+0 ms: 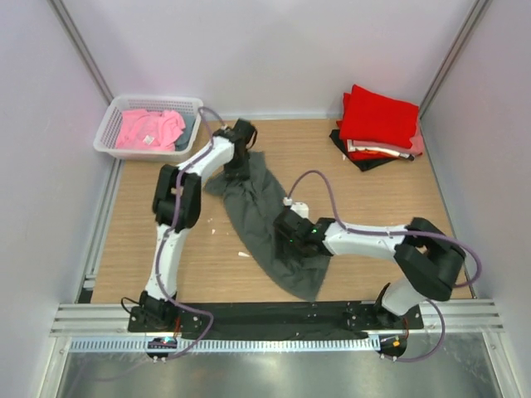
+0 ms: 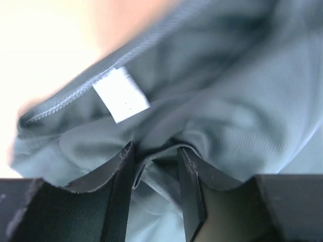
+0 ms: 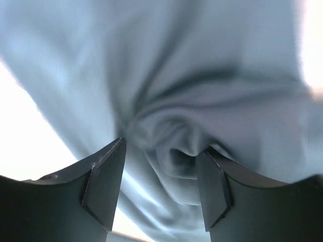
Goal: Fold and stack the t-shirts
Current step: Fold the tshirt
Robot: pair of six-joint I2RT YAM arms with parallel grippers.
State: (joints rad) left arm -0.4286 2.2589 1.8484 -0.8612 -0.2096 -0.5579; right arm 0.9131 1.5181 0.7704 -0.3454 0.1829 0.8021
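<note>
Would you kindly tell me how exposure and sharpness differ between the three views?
Top external: evenly lit and sharp, the dark grey t-shirt crisp. Left wrist: soft focus, upper left corner blown out to pale orange, the white neck label blank. Right wrist: cloth blurred at close range, lower left and right edge washed out white.

Grey shirt [image 1: 257,211] sprawls diagonally mid-frame on the worktop [image 1: 373,207] — left tool [image 1: 238,159] at its upper end, right tool [image 1: 290,242] on its lower half. Upper left: basket [image 1: 106,139] with a pink shirt [image 1: 148,128]. Upper right: folded stack [image 1: 369,152], red shirt [image 1: 377,116] topmost.
</note>
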